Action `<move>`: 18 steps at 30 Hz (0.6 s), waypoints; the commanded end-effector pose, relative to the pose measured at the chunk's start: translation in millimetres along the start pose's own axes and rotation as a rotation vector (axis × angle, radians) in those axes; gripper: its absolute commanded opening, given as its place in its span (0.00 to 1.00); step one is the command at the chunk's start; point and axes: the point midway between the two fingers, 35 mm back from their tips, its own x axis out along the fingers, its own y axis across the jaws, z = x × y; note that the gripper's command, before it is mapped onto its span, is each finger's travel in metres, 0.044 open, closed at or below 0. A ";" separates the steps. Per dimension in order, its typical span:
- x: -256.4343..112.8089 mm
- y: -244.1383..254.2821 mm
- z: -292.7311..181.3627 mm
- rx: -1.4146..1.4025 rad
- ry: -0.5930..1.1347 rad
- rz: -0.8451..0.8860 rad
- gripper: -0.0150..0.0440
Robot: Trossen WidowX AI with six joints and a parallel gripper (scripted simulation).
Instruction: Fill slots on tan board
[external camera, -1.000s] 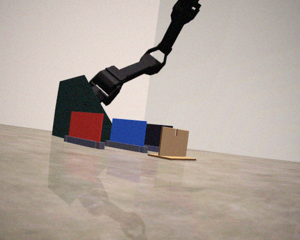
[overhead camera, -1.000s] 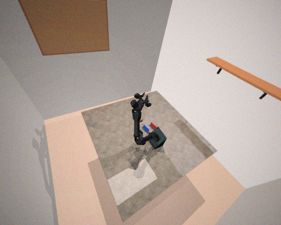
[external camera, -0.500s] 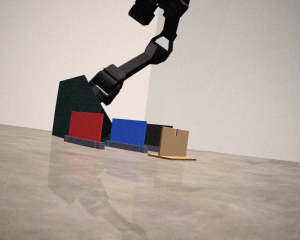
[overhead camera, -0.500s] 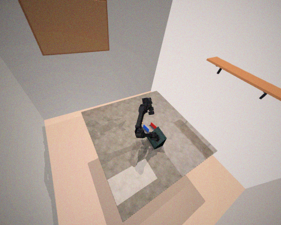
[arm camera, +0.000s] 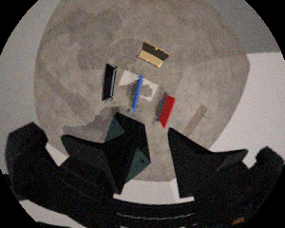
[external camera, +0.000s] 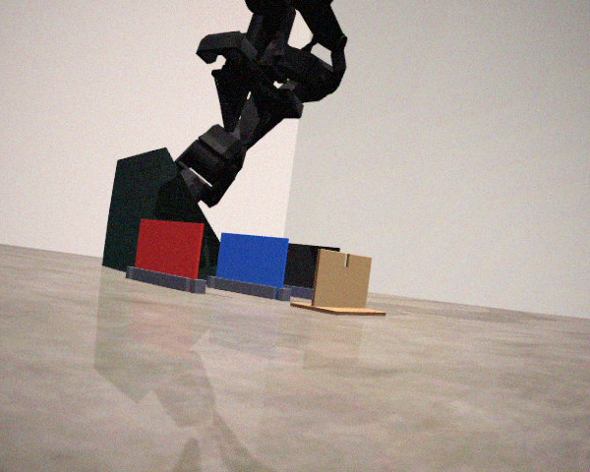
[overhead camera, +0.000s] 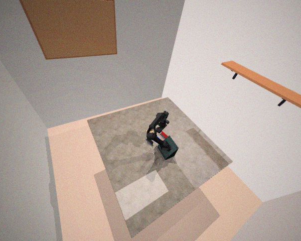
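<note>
In the exterior view you had the tan board (external camera: 342, 279) (arm camera: 154, 49) standing upright on a thin, flat base of a similar tan with an orange edge, out past the colored boards on the side away from the dark green pedestal (external camera: 133, 213) (overhead camera: 168, 152) (arm camera: 139, 163). Its face was plain and matte, squarish, and one narrow notch, open at the top, cut down from its upper edge; nothing sat in that slot. You had three colored boards upright in low slate-gray holders: the red board (external camera: 169, 249) (arm camera: 167, 111) (overhead camera: 164, 134), nearest the pedestal in the exterior view, the blue board (external camera: 252, 260) (arm camera: 138, 94) next to it, and the black board (external camera: 301, 265) (arm camera: 107, 82), partly hidden behind the blue and tan ones. The red and blue boards looked flat, evenly colored and rectangular, with straight top edges. From the wrist, your blue board stood between the black and the red, with the tan board just beyond them. Your gripper (arm camera: 154, 129) hung above the boards, well apart from them, its two black fingers standing partly open with nothing between them.
</note>
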 end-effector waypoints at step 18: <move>76.8 35.9 6.7 0.150 -0.022 0.155 0.56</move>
